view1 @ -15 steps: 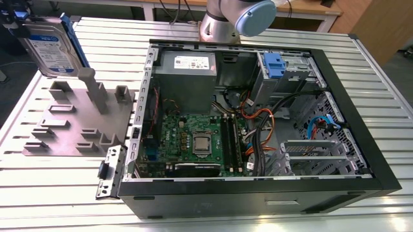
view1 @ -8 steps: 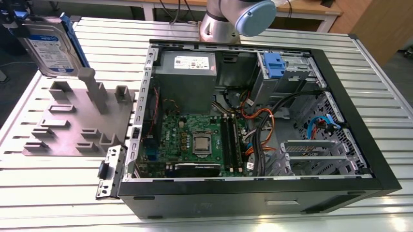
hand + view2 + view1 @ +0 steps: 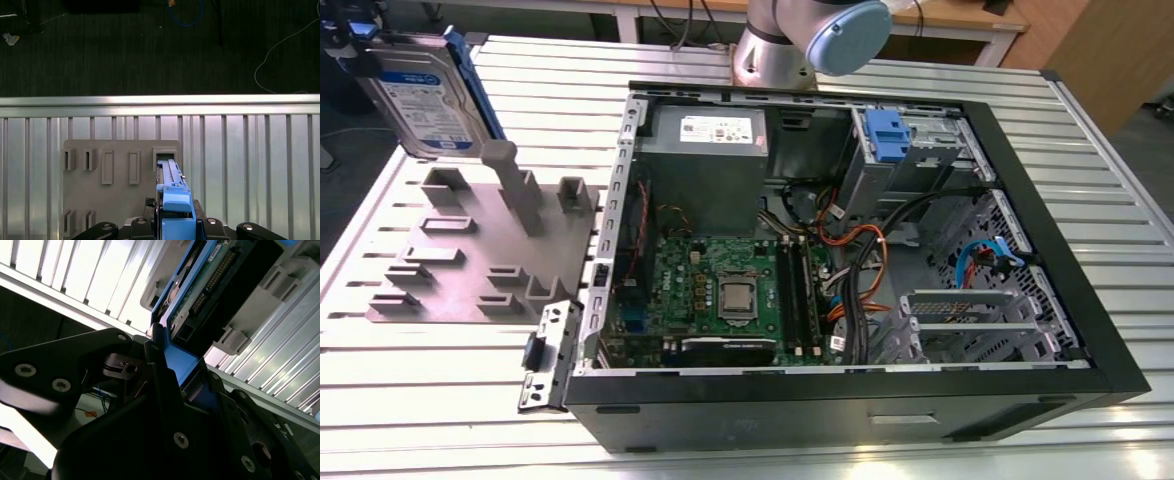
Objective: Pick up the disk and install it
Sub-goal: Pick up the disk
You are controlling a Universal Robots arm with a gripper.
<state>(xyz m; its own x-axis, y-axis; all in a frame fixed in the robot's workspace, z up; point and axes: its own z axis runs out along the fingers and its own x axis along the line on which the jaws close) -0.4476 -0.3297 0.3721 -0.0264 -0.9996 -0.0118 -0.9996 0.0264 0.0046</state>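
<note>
The disk (image 3: 427,95), silver with a white-and-blue label and a blue carrier, hangs upright and slightly tilted at the exterior view's far left, just above the grey slotted fixture (image 3: 467,250). My gripper (image 3: 354,45) is shut on the disk's top end. In the first wrist view the disk (image 3: 172,192) shows edge-on between the black fingers (image 3: 105,230), over a slot at the edge of the fixture (image 3: 115,195). In the second wrist view the gripper (image 3: 175,370) clamps the blue carrier, and the disk's circuit-board side (image 3: 210,275) points away from it.
An open black computer case (image 3: 1067,250) lies to the right of the fixture, holding a motherboard (image 3: 720,290), a grey power supply (image 3: 707,135), orange cables and a silver drive cage with a blue latch (image 3: 887,135). The arm's base (image 3: 787,40) stands behind it on the slatted aluminium table (image 3: 427,400).
</note>
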